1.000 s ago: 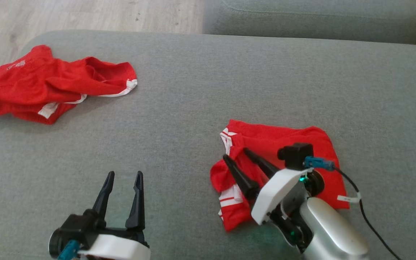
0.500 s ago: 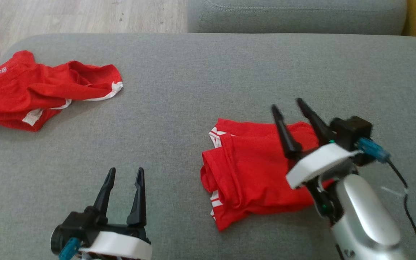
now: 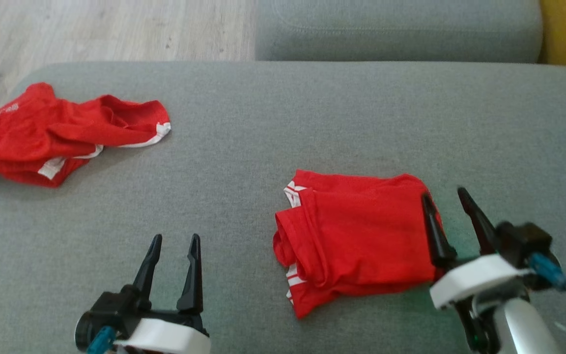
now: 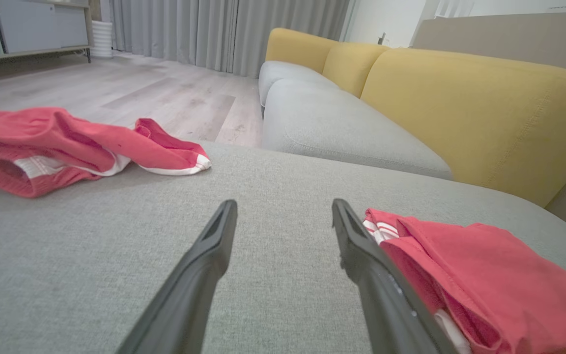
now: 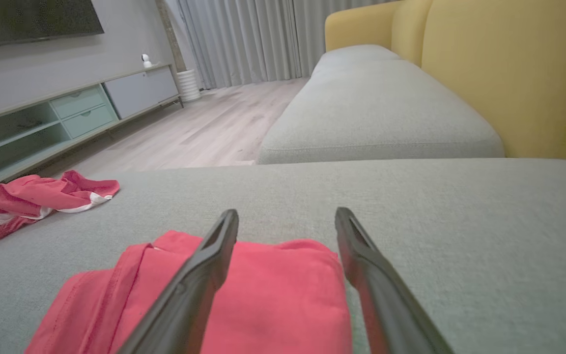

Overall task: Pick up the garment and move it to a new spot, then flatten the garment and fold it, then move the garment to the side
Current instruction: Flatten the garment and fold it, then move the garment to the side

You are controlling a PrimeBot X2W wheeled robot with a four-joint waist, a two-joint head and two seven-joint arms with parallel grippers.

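Red fabric sits in two separate heaps on a broad grey cushion (image 3: 283,123). The folded garment (image 3: 361,236) lies towards the right of it, a fairly neat rectangle with white-striped hems showing along its left edge. The other red garment (image 3: 42,132) is still crumpled at the far left corner, well apart from the first, with a white-trimmed hem pointing inward. The right gripper (image 3: 444,194) is at the right-hand edge of the folded garment, a little blurred from where I look. Its fingers are spread apart and hold nothing; one finger crosses the cloth's right border and the other is over bare cushion. From the right wrist view the folded cloth lies just beneath and between those fingers, though I cannot tell whether they touch it. The left gripper (image 3: 175,241) is low over the cushion near its front edge, left of the folded garment and clear of it. Its fingers are also parted and empty, pointing across open grey fabric between the two heaps. Beyond the cushion is a second grey sofa seat (image 3: 396,29) with yellow back cushions (image 4: 484,103). A pale wood floor (image 3: 91,29) runs off to grey curtains (image 5: 243,39) and a low cabinet (image 5: 67,113).
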